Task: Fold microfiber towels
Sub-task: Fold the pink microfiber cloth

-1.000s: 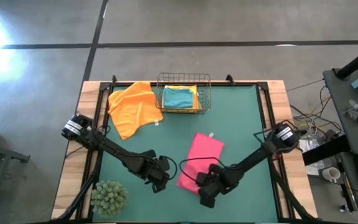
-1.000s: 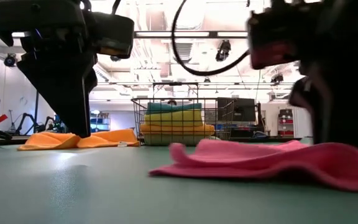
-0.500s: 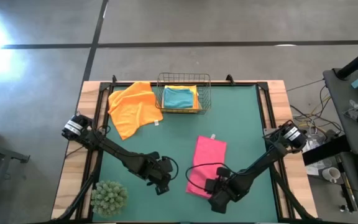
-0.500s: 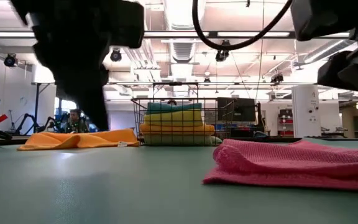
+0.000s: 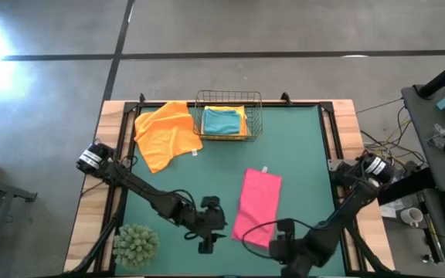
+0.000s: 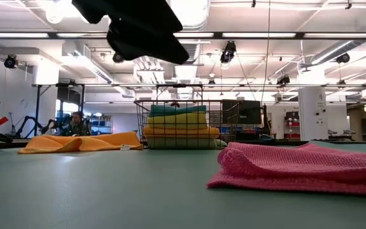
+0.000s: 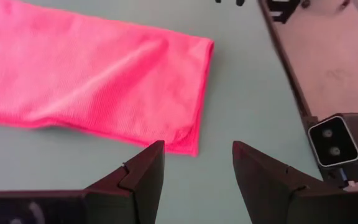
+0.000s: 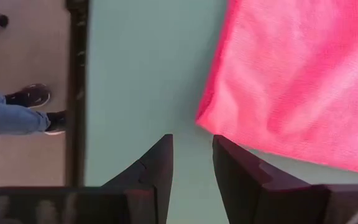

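Both grippers, left (image 7: 194,171) and right (image 8: 191,165), hover empty with fingers apart at the table's (image 5: 300,154) near edge, flanking the folded pink towel (image 5: 257,205).

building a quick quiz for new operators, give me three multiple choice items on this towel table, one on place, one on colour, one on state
1. Where is the crumpled orange microfiber towel?
A. left of the wire basket
B. inside it
C. under the plant ball

2. Top towel in the basket?
A. pink
B. teal
C. orange

3. The long folded pink microfiber towel is:
A. hanging from a pincer
B. flat on the green table, unheld
C. in the basket

Key: A, high view shows it left; B, teal towel lies on top; B, left pincer open and empty.
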Controlling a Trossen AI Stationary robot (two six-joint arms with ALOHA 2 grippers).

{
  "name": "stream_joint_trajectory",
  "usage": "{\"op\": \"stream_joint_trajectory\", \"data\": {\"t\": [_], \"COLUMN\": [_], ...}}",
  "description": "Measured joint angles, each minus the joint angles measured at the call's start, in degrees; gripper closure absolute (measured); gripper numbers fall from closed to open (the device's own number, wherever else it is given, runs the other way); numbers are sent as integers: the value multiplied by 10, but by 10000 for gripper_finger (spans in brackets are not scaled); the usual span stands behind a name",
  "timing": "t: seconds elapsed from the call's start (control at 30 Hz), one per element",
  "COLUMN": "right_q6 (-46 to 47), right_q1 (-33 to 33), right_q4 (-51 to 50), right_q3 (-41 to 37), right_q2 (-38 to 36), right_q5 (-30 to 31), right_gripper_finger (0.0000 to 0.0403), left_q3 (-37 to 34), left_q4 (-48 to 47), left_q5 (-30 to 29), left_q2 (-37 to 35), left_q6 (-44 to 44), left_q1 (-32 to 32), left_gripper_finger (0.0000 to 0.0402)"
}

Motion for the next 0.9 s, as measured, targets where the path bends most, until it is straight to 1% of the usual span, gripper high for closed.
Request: {"op": "stream_joint_trajectory", "data": {"t": [0.13,0.27,0.4,0.47,0.6,0.7,0.77,0.9], "right_q6": [2,32,32,30,8,-25,-40,-45], "right_q1": [22,26,25,25,25,24,21,9], "right_q4": [1,3,5,5,11,19,14,18], "right_q3": [0,0,0,0,0,0,0,-1], "right_q2": [-1,5,4,4,5,11,12,16], "right_q5": [7,6,13,18,26,56,78,84], "right_gripper_finger": [298,297,287,278,265,264,264,264], "left_q3": [0,0,4,22,61,83,89,92], "left_q4": [14,15,27,26,26,23,20,20], "left_q5": [-1,-9,-9,-10,-22,-25,-25,-14], "left_q2": [0,0,17,36,66,85,97,121], "left_q6": [42,69,77,78,105,124,134,136], "left_q1": [-1,-1,-1,-1,-1,-1,-1,-2], "left_gripper_finger": [228,228,228,228,228,228,228,228]}}
